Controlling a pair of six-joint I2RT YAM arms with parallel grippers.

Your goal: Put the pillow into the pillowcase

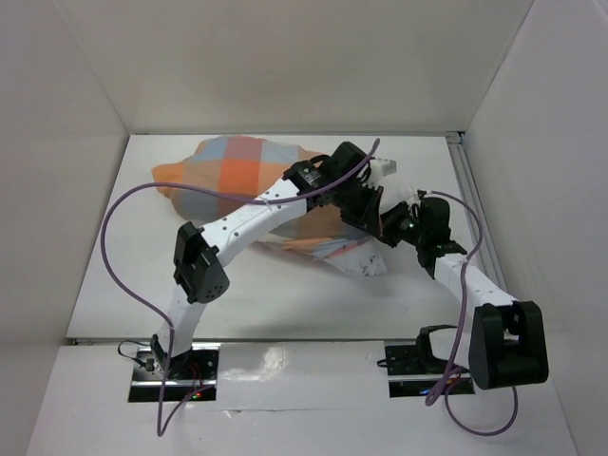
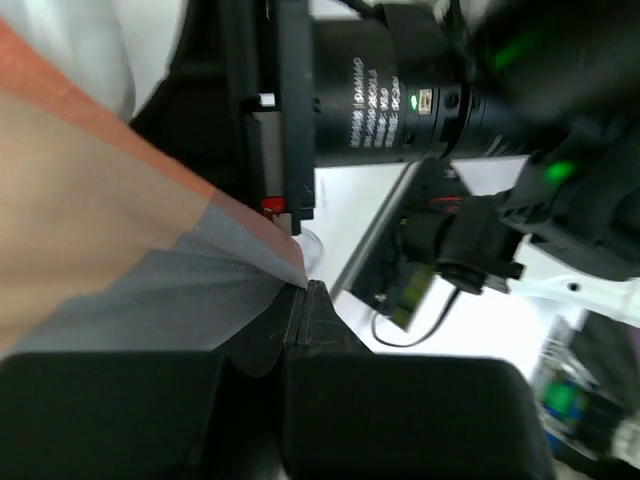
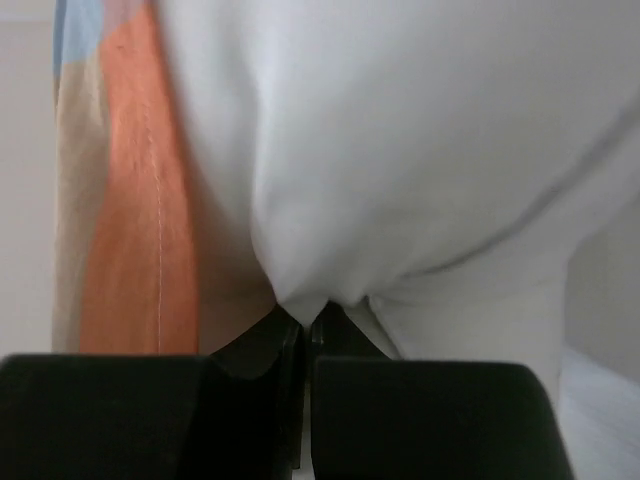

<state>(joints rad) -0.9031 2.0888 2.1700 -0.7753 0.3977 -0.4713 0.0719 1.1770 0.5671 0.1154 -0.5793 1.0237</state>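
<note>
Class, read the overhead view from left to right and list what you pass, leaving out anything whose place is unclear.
pillowcase → exposed white end of the pillow → right arm's black shoulder joint

Bright, diffuse light on the white table (image 1: 285, 294), faint soft shadows, glare patch toward 6 o'clock, wrist views blurred close up, pillowcase (image 2: 100, 220) smeared at 9 o'clock, pillow (image 3: 400, 150) softly shaded
</note>
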